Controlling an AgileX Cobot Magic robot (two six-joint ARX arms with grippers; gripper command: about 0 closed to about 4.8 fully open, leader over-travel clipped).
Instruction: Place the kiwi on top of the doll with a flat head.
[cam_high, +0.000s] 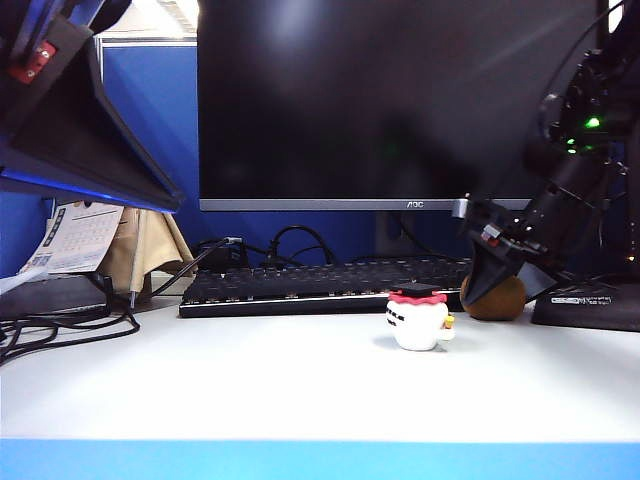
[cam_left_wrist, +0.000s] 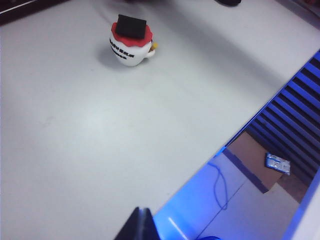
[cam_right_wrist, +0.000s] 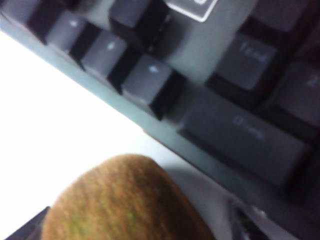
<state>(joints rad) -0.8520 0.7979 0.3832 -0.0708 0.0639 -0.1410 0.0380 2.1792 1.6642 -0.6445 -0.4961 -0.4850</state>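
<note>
At the right of the exterior view, low and just in front of the keyboard (cam_high: 320, 285), the kiwi (cam_high: 497, 300) sits on the white bench (cam_high: 250, 380), partly covered by the right end effector (cam_high: 500, 272), which comes down over it at a slant from the upper right. The right wrist view shows the fuzzy brown-olive fruit filling the lower part of the frame, a dark fingertip on each side of it with bench showing between, so the jaws stand spread around the kiwi and nothing is clamped yet. It looks firm but bruisable, light, and rounded enough to roll; the likely sound hold is across its short middle, fingers on the two long flanks, with gentle pressure. To its left in the exterior view, near but apart, stands the doll with a flat head (cam_high: 419, 318), white and round under a red frill and a flat black cap; that cap is a small platform, narrower than the fruit, so balance will be touchy. The left end effector is barely seen: only a dark tip at the bottom edge of the left wrist view, high above the bench, and it is shut on nothing.
</note>
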